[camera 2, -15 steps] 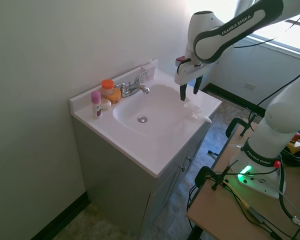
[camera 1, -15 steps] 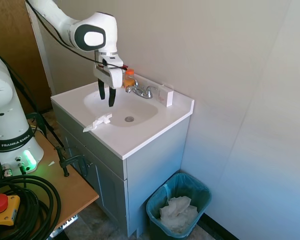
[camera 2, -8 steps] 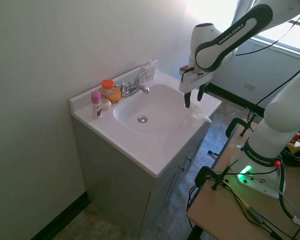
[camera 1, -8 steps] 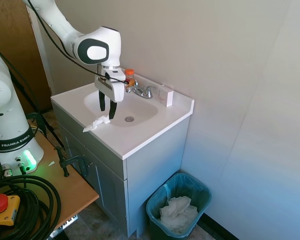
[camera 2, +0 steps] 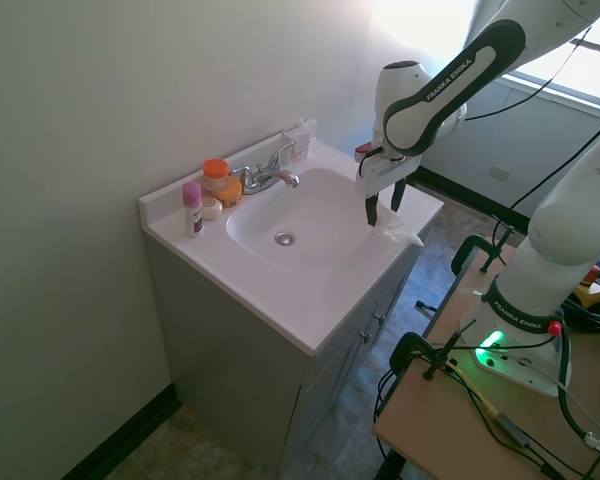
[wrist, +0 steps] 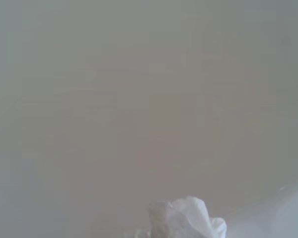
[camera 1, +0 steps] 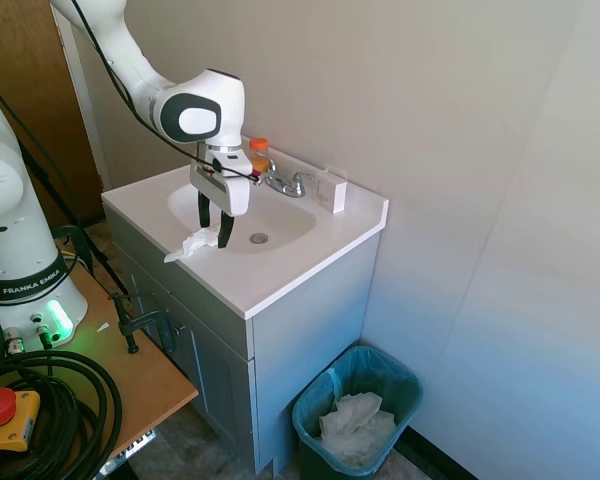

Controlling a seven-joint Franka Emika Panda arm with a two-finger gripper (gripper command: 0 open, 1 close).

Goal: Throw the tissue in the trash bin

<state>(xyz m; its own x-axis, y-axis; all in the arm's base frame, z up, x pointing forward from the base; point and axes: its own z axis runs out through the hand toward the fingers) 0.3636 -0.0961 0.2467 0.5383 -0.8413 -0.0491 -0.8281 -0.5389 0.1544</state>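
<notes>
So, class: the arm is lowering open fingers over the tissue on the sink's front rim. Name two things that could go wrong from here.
1. The tissue is thin and lies crumpled on the white counter, so the open hand may close on only a wisp, or miss.
2. It sits at the counter's front edge; a nudge could push it onto the floor, away from the trash bin on the cabinet's far side.

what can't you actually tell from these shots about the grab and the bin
- Whether the gripper touches the tissue: fingers open, straddling one end, contact too small to judge in either exterior view.
- Tissue in the wrist view: cut off by the bottom edge.
- Trash bin: outside the second exterior view; its lower part is cut off in the first.
- Print on the bottles: too small.
</notes>
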